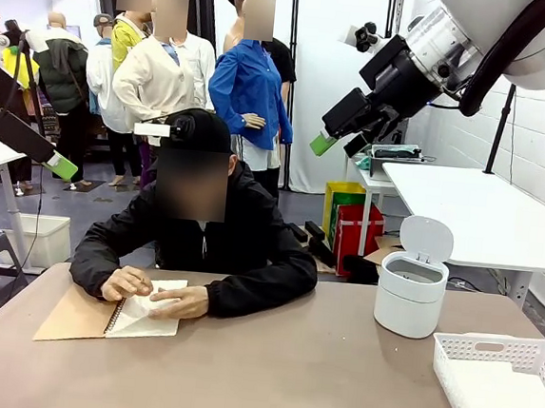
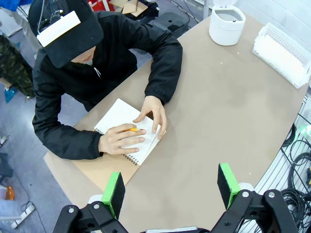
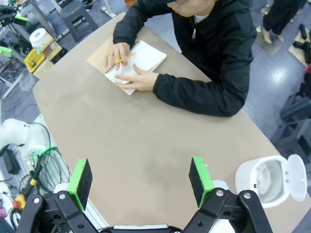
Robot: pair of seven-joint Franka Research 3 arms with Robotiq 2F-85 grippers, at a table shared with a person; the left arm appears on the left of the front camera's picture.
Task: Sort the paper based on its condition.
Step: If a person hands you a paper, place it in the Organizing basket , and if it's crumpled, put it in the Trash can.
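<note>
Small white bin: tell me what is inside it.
In the right wrist view the small white bin, lid flipped up, holds something pale and wrinkled; paper or liner, I cannot tell. Its bottom is hidden.

In the front view the table point(image 1: 314, 380) is seen low from the robot's side, toward the seated person point(image 1: 202, 246). From both wrist views it is overlooked from high up. The notebook point(image 1: 152, 325) and white bin point(image 1: 410, 292) are shared by all three.

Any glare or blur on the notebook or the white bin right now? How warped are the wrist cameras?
Front view: soft, even light, no glare on the table, and the notebook is sharp. Left wrist view: the wide-angle lens bows the table edge, but the notebook is crisp. Right wrist view: same bowing; the bin sits near the frame's lower right corner, stretched but in focus.
</note>
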